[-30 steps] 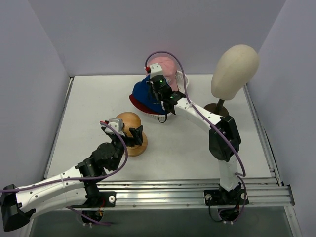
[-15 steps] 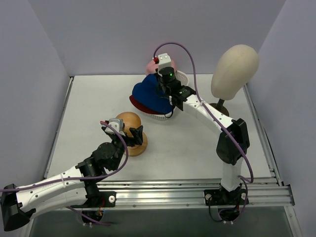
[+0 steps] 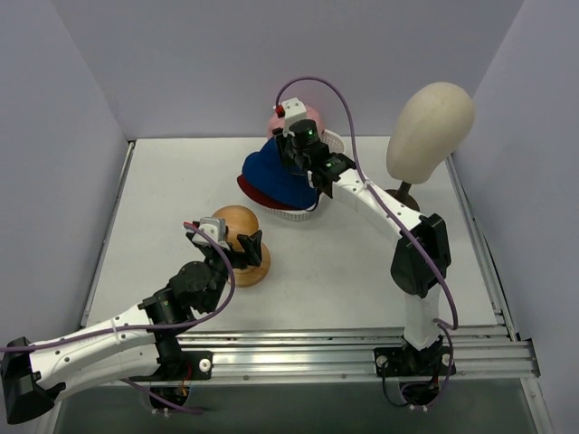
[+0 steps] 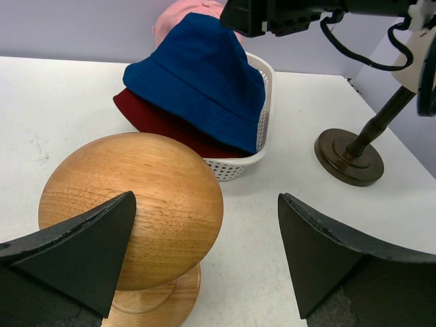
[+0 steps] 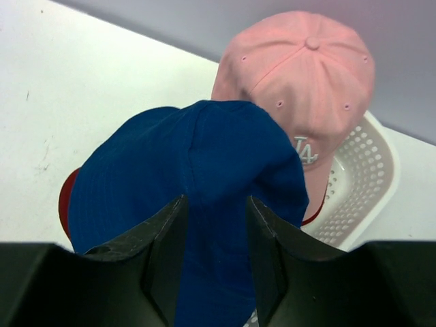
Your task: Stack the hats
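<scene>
The royal-blue bucket hat [image 3: 270, 170] lies over the dark red cap [image 3: 251, 192] on the white basket [image 3: 333, 143]. The pale pink cap [image 3: 291, 117] with its white logo sits behind them. My right gripper [image 3: 294, 155] is above the blue hat [image 5: 191, 157], its fingers [image 5: 163, 252] part open over the crown. The pink cap [image 5: 300, 82] and a sliver of the red cap [image 5: 65, 197] show beyond. My left gripper [image 3: 223, 242] is open, well above the table beside a wooden head form [image 4: 133, 204]. The hats also show in the left wrist view: blue [image 4: 197, 75], red [image 4: 157, 119].
A cream mannequin head [image 3: 431, 127] stands on a brown stand [image 4: 349, 157] at the right. The wooden head form [image 3: 242, 237] stands mid-table by my left gripper [image 4: 204, 252]. Walls close in on the left, back and right.
My right gripper has moved a little up. The left arm has not moved.
</scene>
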Available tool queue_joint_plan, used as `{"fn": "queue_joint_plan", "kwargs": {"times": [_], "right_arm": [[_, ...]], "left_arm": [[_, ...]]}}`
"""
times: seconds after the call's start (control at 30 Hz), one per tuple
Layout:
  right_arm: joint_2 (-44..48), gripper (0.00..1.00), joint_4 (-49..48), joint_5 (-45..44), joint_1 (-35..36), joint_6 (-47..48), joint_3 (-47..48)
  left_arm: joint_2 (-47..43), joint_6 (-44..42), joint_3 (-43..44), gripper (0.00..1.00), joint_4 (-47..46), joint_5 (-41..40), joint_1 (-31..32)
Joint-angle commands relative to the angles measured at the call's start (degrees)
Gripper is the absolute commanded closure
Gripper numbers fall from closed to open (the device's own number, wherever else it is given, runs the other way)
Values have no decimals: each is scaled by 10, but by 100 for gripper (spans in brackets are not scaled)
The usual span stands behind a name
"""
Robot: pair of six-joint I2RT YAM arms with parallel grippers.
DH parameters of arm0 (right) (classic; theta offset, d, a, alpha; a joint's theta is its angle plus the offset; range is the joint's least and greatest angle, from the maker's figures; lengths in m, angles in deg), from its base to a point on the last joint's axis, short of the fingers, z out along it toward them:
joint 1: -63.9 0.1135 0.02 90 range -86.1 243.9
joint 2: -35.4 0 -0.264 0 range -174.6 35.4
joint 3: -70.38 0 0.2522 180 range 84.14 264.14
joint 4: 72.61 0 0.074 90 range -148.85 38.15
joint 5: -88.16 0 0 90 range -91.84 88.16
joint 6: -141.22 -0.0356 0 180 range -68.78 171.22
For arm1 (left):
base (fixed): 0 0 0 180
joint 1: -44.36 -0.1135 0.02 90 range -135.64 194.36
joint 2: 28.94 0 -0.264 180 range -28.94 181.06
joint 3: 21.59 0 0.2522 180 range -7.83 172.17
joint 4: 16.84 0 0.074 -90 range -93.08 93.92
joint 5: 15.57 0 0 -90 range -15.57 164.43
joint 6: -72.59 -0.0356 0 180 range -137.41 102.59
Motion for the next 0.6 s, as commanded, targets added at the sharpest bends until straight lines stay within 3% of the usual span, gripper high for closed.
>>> {"fn": "queue_joint_plan", "kwargs": {"times": [0.0,0.1,0.27,0.57], "right_arm": [[-26,65,15,34,-5,0,26],[-38,65,16,52,-5,0,29],[-44,85,8,-1,-7,0,32],[2,98,-8,-14,-22,10,59]], "left_arm": [[-3,-4,2,6,-30,-7,1],[-1,-4,3,6,-29,-6,1],[2,-5,3,6,-31,-8,1],[8,-6,4,6,-31,-9,1]]}}
